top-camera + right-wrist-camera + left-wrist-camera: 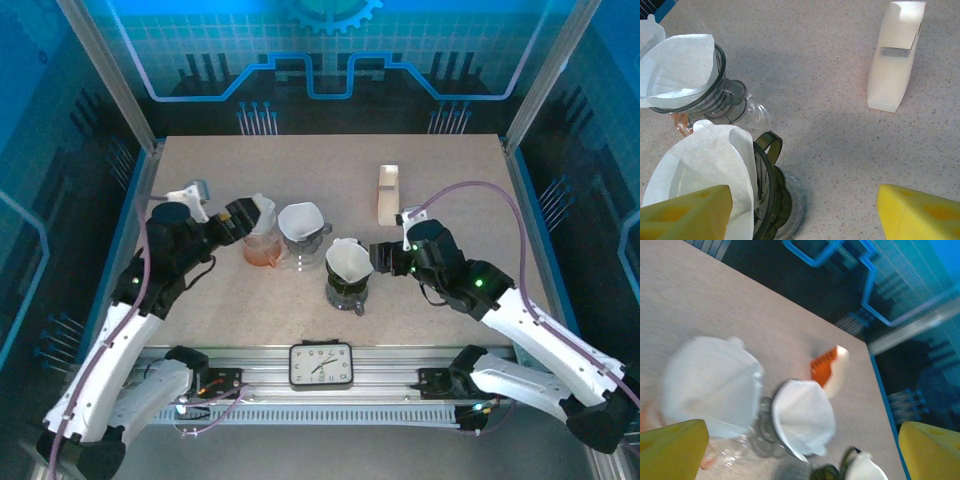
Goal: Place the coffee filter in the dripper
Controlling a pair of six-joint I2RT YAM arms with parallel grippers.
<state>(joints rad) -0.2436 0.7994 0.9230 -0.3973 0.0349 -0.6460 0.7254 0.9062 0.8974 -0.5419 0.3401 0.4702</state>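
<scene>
**Three drippers, each lined with paper; both pincers spread wide**

Overhead view. Three drippers stand in a slanting row on the table (pixel 450 200).

- The orange dripper (pixel 260 252) is at the left. The left filter (pixel 263 212) stands in its mouth and rises above the rim.
- The clear dripper (pixel 306 244) is just beside it at 3 o'clock and holds the middle filter (pixel 301 220).
- The dark dripper (pixel 346 290) stands at 5 o'clock from the clear one, with the near filter (pixel 348 260) seated inside it.
- A white box (pixel 388 193) rests at 1 o'clock from the dark dripper, well apart from it.
- A clock (pixel 321 365) sits at the table's 6 o'clock edge.

Left gripper (pixel 248 214). It is just beside the left filter, at its 9 o'clock. In the left wrist view its yellow fingers (pixel 672 450) are spread wide with nothing clasped between them.

Right gripper (pixel 380 258). It is at 3 o'clock of the dark dripper, near the rim. In the right wrist view its yellow fingers (pixel 920 212) are also wide apart. One finger overlaps the edge of the near filter, and mostly bare table shows in the gap. Whether that finger touches the paper cannot be told.
</scene>
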